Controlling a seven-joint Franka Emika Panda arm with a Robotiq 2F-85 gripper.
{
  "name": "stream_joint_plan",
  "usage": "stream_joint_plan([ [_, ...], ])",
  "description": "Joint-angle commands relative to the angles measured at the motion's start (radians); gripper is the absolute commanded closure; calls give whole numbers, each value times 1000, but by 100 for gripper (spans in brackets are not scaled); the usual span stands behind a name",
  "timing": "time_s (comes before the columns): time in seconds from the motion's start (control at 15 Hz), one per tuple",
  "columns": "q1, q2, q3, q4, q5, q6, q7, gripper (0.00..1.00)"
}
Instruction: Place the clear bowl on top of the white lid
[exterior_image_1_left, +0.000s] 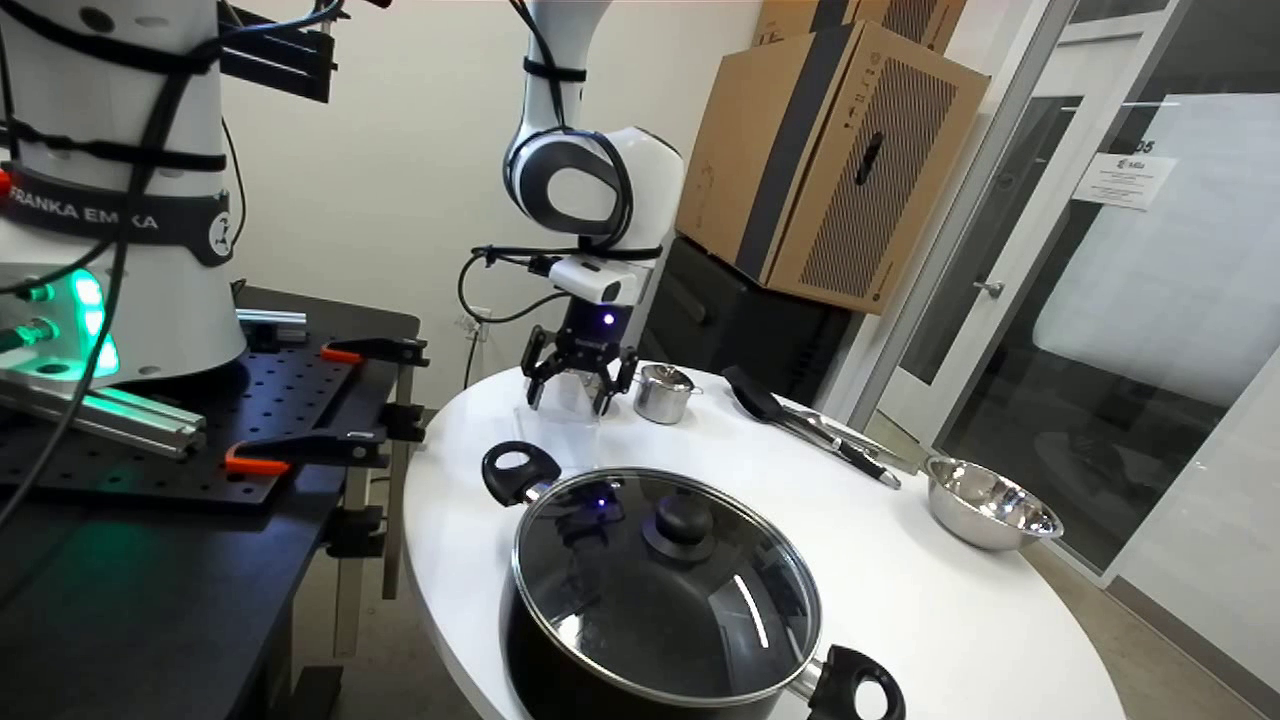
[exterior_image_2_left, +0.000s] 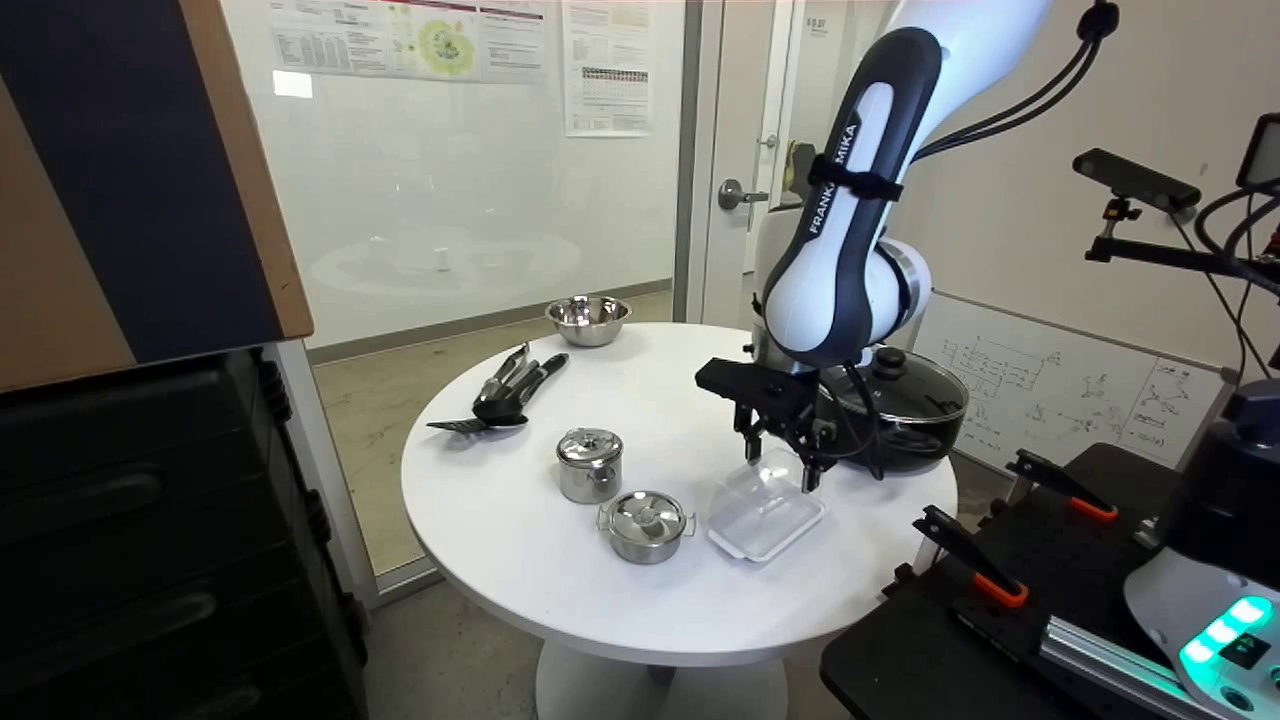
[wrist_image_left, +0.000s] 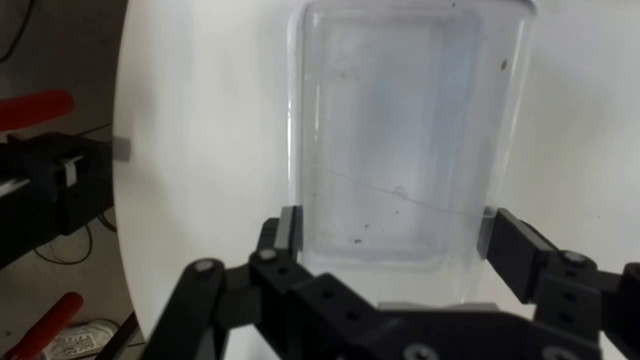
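We see the pincer (wrist_image_left: 393, 231) astride one end of the clear bowl (wrist_image_left: 380, 120), across its long axis; it is pinching that end.

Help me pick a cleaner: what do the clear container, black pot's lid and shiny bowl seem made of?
Clear container: likely glossy plastic, perhaps glass; see-through, bright edges.
Pot lid: probably smooth tinted glass; dark, with clear reflections.
Shiny bowl: polished metal, perhaps steel; mirror-like highlights.
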Motion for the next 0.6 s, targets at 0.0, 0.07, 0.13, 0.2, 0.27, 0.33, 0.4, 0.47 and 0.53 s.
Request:
stream_joint_plan([
  [0.0, 12, -16, -3, -27, 11, 30, 15, 36],
  [0.07, 12, -17, -2, -29, 11, 31, 14, 36],
  [0.13, 12, -18, -3, -32, 11, 33, 15, 36],
  [0.2, 13, -19, -4, -35, 10, 34, 14, 36],
  [0.27, 13, -20, -5, -38, 10, 36, 14, 36],
  [0.33, 12, -21, -5, -41, 10, 37, 13, 36],
  [0.4, 12, -22, -5, -42, 11, 39, 13, 36],
  [0.47, 13, -22, -6, -44, 11, 42, 13, 36],
  [0.53, 15, -22, -8, -45, 11, 44, 14, 36],
])
